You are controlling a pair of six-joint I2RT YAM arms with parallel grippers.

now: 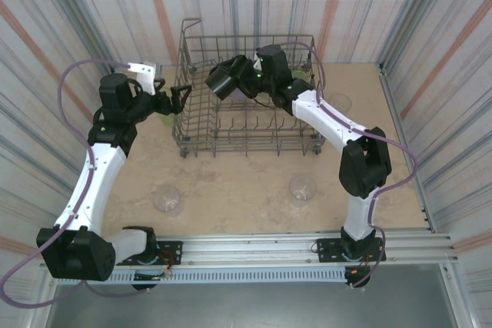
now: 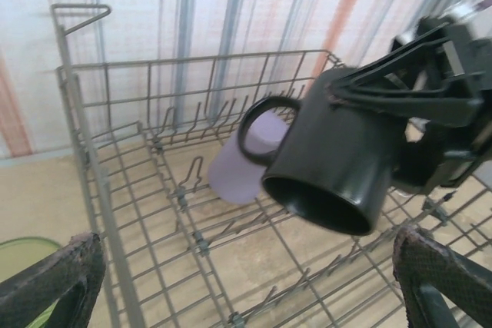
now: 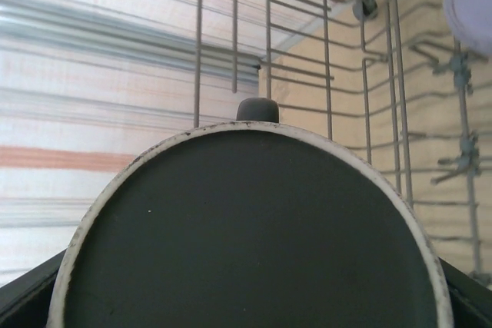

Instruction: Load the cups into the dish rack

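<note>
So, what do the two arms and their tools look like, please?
The left arm and right arm have white links between bulky black joints, with small green lights on some joints. A pale purple cable loops along each. Both are mounted on a silver rail. The left tool and right tool are black, and the left fingers have rough, textured pads.

lavender cup (image 2: 231,174) half hidden behind the black mug (image 2: 338,159), green cup (image 2: 19,260) cut off at the corner, my left fingertips (image 2: 54,282) cropped by the bottom edge
</note>
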